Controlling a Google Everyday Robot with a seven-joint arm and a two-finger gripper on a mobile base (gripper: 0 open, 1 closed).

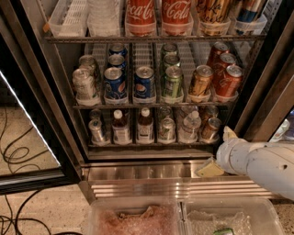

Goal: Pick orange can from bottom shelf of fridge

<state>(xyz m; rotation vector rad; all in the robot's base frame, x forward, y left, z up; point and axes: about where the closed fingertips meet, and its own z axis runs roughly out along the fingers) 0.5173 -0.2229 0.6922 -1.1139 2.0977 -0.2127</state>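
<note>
While the fridge (138,173) is standing with its door open, the white arm is reaching in from the lower right of the frame. The gripper (219,151) is hovering in front of the ribbed steel base, just below and to the right of the bottom shelf (151,145). Its two cream-coloured fingertips (210,169) are sitting apart, with nothing held between them.

The orange can (211,129) is standing upright at the front of the rightmost lane of the bottom shelf, near the upper fingertip but not touching it. A clear water bottle (189,125) is standing just to its left, and two brown bottles (145,125) are occupying lanes further left.

On the rack above, a golden-amber can (201,81) and red-orange cans (228,79) are sitting directly over the orange can's lane. Coca-Cola cans (140,13) are filling the top centre of the frame.
</note>
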